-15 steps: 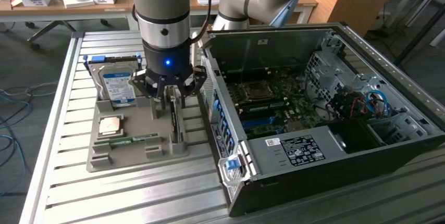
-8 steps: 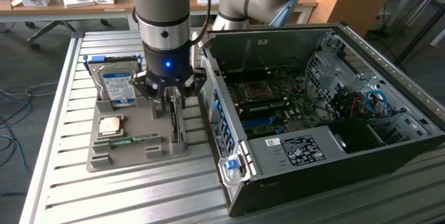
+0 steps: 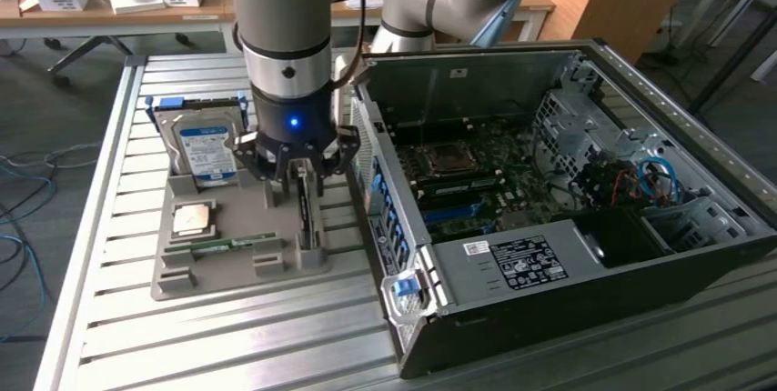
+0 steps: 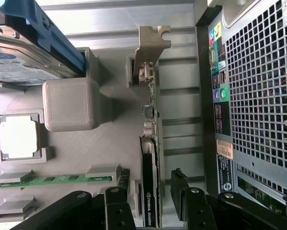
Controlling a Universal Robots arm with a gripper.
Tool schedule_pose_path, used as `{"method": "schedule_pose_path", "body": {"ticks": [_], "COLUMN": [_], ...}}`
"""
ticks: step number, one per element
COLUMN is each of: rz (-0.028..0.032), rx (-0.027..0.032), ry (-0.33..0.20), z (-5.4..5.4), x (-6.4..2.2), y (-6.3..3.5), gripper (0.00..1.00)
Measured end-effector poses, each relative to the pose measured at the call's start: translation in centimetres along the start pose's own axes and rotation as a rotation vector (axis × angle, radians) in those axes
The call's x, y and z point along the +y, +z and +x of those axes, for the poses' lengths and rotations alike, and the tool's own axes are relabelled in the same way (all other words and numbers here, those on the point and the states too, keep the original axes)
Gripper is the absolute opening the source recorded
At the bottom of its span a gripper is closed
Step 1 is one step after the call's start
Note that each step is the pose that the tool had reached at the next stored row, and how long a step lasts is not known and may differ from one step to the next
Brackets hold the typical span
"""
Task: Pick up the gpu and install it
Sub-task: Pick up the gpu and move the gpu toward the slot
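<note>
Aluminium table [image 3: 243,336]: slatted; carries the tray and the case side by side.
Case [image 3: 583,309]: black tower lying on its side at the exterior view's right, side panel off. Inside, nearest, sits a grey power supply [image 3: 510,259] with a white label; behind it is the motherboard [image 3: 468,177] with its socket. Metal cages with blue and red cables lie toward the exterior view's right. Its rear grille [image 4: 263,96] and ports face the tray.
Tray [image 3: 231,277]: grey printed holder just beside the case, with four parts seated in it.
RAM [image 3: 231,244]: slim green stick lying in the second-nearest slot, between grey blocks.
CPU [image 3: 195,218]: pale square chip lying flat in a square recess just behind the RAM.
Gpu [image 3: 307,225]: stands on edge in a slot along the tray's side nearest the case. It has a green board and a black shroud, with its silvery bracket [image 4: 148,48] at the end nearer the drive.
Gripper [image 3: 301,195]: lowered over the gpu, black fingers [image 4: 186,206] spread wide with one on each side of the card. A gap shows on the case side, and it grips nothing.
Drive [image 3: 204,145]: silver with a blue-white label, in a blue caddy, upright at the tray's far end.
Arm [image 3: 286,36]: grey with pale blue caps, coming down vertically over the tray.
Desk [image 3: 122,11]: wooden, well behind the table, with white boxes on top.
</note>
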State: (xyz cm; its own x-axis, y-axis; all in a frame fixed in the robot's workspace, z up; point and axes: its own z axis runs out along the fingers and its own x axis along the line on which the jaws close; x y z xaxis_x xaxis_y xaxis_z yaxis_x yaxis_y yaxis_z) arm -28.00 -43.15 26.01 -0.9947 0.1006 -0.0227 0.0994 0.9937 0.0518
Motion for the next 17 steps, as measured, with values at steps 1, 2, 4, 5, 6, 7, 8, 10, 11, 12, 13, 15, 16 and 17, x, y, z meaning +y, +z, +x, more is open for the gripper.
{"method": "schedule_pose_path", "body": {"ticks": [1, 2, 4, 5, 6, 7, 8, 10, 11, 12, 13, 15, 16, 17], "rz": [0.0001, 0.0, 0.0001, 0.0001, 0.0, 0.0001, 0.0002, 0.0004, 0.0001, 0.0, -0.0001, 0.0001, 0.0, 0.0], "rx": [0.0001, 0.0, 0.0, 0.0002, 0.0, 0.0001, 0.0002, 0.0003, 0.0001, -0.0001, -0.0003, -0.0001, -0.0001, 0.0], "ry": [0.0, 0.0, 0.0, 0.0, 0.0, 0.0, 0.0, 0.0, 0.0, 0.0, 0.001, 0.001, 0.001, 0.001], "z": [0.0, 0.0, 0.0, 0.0, 0.0, 0.0, 0.0, 0.0, 0.0, 0.1, 0.2, 0.2, 0.2, 0.2], "x": [-0.01, -0.01, -0.03, -0.04, -0.04, -0.05, -0.05, -0.05, -0.05, 0.0, 0.09, 0.16, 0.16, 0.15], "y": [0.13, 0.25, 0.51, 0.65, 0.78, 0.87, 0.88, 0.89, 0.91, 0.95, 0.98, 1.02, 1.07, 1.18], "gripper": [0.47, 0.47, 0.47, 0.47, 0.47, 0.47, 0.47, 0.47, 0.47, 0.47, 0.47, 0.47, 0.47, 0.47]}}
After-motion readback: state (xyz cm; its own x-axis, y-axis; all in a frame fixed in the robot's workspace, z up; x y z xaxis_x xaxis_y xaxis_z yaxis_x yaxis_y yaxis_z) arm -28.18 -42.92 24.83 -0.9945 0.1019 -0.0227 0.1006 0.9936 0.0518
